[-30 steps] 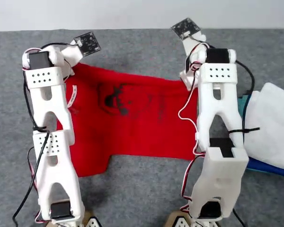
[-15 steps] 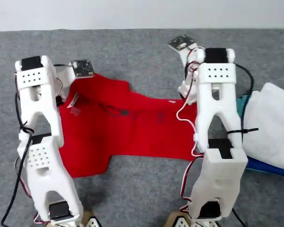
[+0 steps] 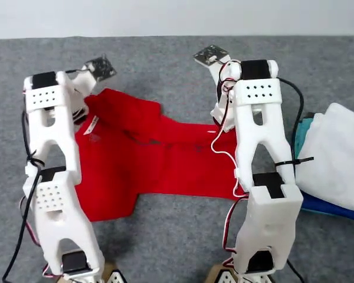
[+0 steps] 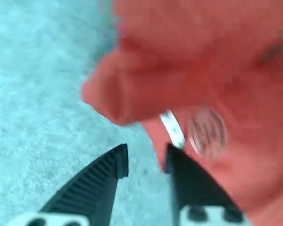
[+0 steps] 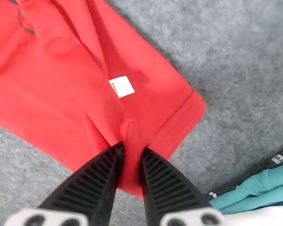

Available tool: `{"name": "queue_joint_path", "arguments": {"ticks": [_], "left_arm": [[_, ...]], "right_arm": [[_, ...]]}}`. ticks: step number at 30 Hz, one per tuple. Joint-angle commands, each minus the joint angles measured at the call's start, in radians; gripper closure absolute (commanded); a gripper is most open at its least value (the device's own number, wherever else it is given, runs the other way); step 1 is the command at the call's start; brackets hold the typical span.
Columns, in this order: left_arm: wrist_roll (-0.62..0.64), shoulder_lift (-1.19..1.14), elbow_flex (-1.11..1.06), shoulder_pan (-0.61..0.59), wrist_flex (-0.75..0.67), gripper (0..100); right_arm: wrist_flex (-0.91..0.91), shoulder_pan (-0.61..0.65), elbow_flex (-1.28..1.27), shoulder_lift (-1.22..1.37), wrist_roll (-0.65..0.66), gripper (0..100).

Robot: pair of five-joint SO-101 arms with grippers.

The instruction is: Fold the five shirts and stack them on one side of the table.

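A red shirt (image 3: 165,159) lies across the middle of the grey table, its far edge folded over onto itself near the left arm. My left gripper (image 4: 146,160) hovers open beside the shirt's folded corner (image 4: 132,94), with grey table showing between its fingers. In the high view it sits at the shirt's far left corner (image 3: 85,106). My right gripper (image 5: 131,153) is shut on a pinched ridge of the red shirt (image 5: 61,94) near its hem, at the shirt's far right edge (image 3: 221,115).
A stack of folded shirts lies at the right side of the table, white on top (image 3: 336,153), with teal (image 5: 254,188) and blue (image 3: 330,207) beneath. A white tag (image 5: 121,86) is sewn on the red shirt. Bare grey table lies beyond and in front of the shirt.
The shirt's far left part has been folded over toward the middle, hiding its dark print. The left arm swung left, then back to the corner. The right arm shifted slightly left with the cloth.
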State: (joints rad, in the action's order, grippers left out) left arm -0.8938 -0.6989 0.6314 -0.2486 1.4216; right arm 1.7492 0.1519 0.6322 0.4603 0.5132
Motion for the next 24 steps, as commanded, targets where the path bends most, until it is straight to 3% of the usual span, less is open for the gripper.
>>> {"name": "queue_joint_path", "arguments": {"ticks": [1,7,13,16,20,24], "left_arm": [[0.166,0.071,0.001,0.048,-0.068,79],[0.272,0.008,0.022,0.137,-0.094,78],[0.319,-0.169,0.168,0.135,-0.101,78],[0.315,-0.229,0.277,0.132,-0.032,82],[0.304,-0.275,0.447,0.137,0.083,100],[0.273,-0.278,0.616,0.133,0.224,100]], "right_arm": [[0.016,0.010,0.029,-0.013,-0.023,99.1],[0.015,0.010,0.029,-0.018,-0.025,99.1],[0.015,0.010,0.029,-0.021,-0.025,99.1],[0.015,0.010,0.029,-0.021,-0.025,99.1],[0.021,0.008,0.031,-0.024,-0.025,99.1],[0.028,0.010,0.031,-0.076,-0.025,99.1]]}}
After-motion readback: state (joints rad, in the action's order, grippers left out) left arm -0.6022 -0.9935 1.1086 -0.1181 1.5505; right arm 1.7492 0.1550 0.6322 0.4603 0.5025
